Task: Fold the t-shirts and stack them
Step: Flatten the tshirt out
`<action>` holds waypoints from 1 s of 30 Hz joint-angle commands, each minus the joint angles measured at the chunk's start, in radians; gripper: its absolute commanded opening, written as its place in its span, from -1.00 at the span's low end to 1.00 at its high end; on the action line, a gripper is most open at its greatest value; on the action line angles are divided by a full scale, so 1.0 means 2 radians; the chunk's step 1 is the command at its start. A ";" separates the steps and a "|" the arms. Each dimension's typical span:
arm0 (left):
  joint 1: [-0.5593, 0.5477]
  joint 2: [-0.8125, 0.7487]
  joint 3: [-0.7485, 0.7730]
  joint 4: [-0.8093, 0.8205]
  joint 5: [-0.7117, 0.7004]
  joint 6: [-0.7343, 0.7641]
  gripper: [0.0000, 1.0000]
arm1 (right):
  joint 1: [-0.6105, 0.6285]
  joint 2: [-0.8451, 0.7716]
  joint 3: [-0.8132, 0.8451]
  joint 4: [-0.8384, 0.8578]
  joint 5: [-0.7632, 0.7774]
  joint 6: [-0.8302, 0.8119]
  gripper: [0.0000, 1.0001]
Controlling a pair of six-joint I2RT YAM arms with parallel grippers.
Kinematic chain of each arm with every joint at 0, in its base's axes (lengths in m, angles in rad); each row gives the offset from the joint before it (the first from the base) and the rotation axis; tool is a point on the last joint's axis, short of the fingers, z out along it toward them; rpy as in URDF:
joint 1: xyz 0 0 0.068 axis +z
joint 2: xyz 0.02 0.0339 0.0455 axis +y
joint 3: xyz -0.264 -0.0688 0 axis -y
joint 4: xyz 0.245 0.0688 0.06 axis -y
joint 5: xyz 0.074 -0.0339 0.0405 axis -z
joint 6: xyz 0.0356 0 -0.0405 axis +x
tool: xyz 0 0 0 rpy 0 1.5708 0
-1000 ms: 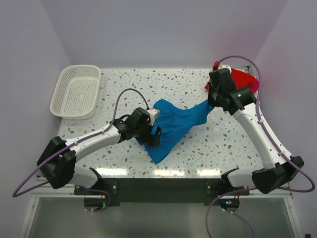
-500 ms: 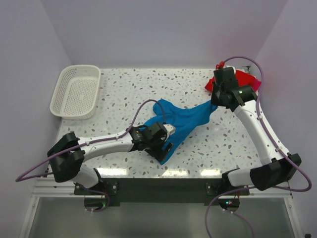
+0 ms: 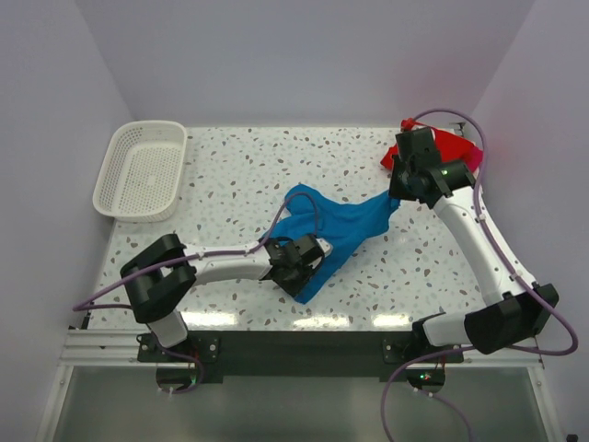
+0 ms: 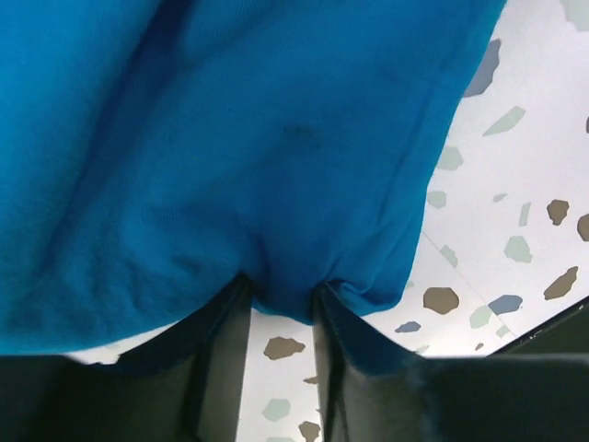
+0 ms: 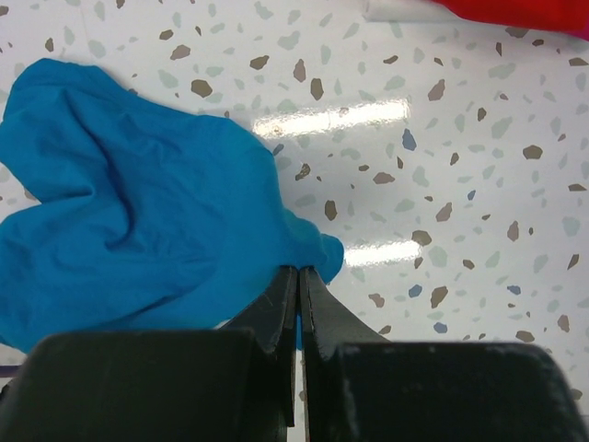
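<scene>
The blue t-shirt (image 3: pixel 336 230) lies crumpled in the middle of the speckled table (image 3: pixel 239 175), stretched btw my two arms. My left gripper (image 4: pixel 281 313) is half closed, a fold of the near hem sits btw its fingers. My right gripper (image 5: pixel 299 276) is fully closed, pinching the far corner of the blue t-shirt. The red t-shirt (image 3: pixel 456 147) lies at the far right corner, behind my right arm.

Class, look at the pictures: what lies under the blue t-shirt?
Under the blue t-shirt the speckled table shows around its edges. Whatever lies beneath its middle is covered by cloth and cannot be seen.
</scene>
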 commanded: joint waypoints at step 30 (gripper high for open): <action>0.184 -0.058 0.306 -0.260 -0.226 0.124 0.61 | -0.003 -0.072 0.113 -0.102 0.077 -0.023 -1.00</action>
